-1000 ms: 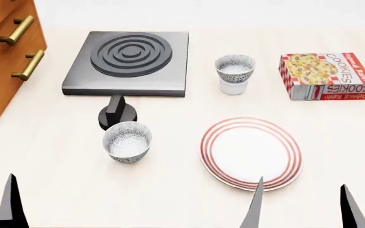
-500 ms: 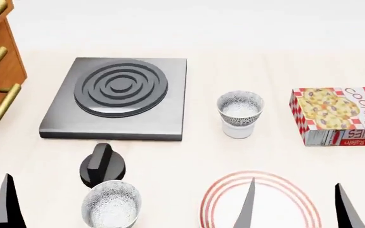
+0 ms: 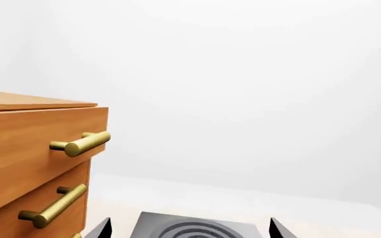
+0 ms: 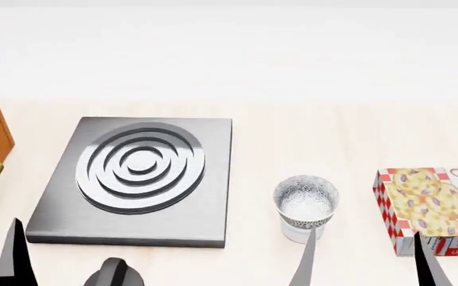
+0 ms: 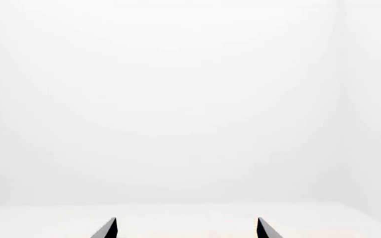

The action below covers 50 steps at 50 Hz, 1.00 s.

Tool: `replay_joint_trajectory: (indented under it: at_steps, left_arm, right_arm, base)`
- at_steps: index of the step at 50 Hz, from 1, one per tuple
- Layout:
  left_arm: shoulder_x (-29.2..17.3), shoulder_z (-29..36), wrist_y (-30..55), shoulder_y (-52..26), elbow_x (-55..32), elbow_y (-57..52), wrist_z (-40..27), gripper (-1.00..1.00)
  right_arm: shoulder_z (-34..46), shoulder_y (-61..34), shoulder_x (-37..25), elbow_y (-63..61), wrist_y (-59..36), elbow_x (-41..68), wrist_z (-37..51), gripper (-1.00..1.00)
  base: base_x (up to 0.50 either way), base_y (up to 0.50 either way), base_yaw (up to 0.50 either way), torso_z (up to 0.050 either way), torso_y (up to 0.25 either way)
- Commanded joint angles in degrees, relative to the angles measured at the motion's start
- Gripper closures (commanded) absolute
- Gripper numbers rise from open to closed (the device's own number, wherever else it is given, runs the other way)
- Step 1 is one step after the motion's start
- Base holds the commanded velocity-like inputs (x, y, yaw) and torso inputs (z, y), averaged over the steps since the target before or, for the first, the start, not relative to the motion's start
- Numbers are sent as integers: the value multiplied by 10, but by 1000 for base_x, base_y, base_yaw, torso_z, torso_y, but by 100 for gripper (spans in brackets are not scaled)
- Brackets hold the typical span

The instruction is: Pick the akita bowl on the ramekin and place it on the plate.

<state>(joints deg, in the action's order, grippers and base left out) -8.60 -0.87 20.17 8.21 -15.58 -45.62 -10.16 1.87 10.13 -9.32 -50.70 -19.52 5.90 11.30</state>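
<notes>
Right gripper [image 4: 364, 262]: we found its fingers spread apart, empty, low before the akita bowl [image 4: 306, 200]. Left gripper [image 3: 189, 229]: likewise apart, holding nothing. The bowl sat nested upright in the ramekin [image 4: 299, 233] on the surface [image 4: 309, 131], between hotplate [image 4: 138, 179] and cookie box [image 4: 432, 208].

Only the fingertips of either arm show; no wrist, forearm or elbow is in sight. In the head view the right gripper [image 4: 364, 257] rises from the lower edge at about five o'clock as two thin dark blades, well apart, nothing between them; its own wrist view shows the same two tips [image 5: 109, 229] spread wide and empty. The left gripper [image 3: 188, 229] shows two dark tips in its wrist view, likewise held wide and bare; in the head view just one of its fingers [image 4: 14, 253] stands at about seven o'clock, pointing upward.
</notes>
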Motion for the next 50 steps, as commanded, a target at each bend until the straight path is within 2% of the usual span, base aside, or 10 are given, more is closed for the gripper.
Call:
replay_joint_trajectory:
  at_steps: [1, 4, 8, 18, 19, 25, 50]
  left_arm:
    - [-8, 4, 4, -2, -5, 0, -7, -100]
    - [-10, 7, 2, 0, -4, 0, -9, -100]
    - [-12, 11, 1, 0, -1, -2, -11, -100]
    - [-16, 12, 2, -3, -6, 5, -18, -100]
    - [-6, 4, -56, 14, -15, 13, -2, -100]
    - [-15, 13, -46, 10, -7, 14, -6, -100]
    - [-29, 20, -58, 17, -3, 10, -17, -100]
  right_arm:
    - [5, -1, -5, 6, 3, 2, 7, -100]
    - [-15, 7, 1, 15, 32, 47, -2, -100]
    - [-1, 8, -7, 22, 39, 12, 4, -100]
    - [3, 8, -11, 25, 43, 21, 5, -100]
    - [4, 9, -11, 25, 42, 20, 6, -100]
    - [4, 8, -15, 23, 39, 23, 9, -100]
    - [14, 8, -25, 27, 42, 23, 20, -100]
  base:
    - [500, 0, 0, 50, 0]
    - [333, 0, 0, 50, 0]
    - [0, 0, 0, 50, 0]
    - [0, 0, 0, 50, 0]
    - [0, 0, 0, 50, 0]
    - [0, 0, 0, 0, 0]
    - [0, 0, 0, 0, -244]
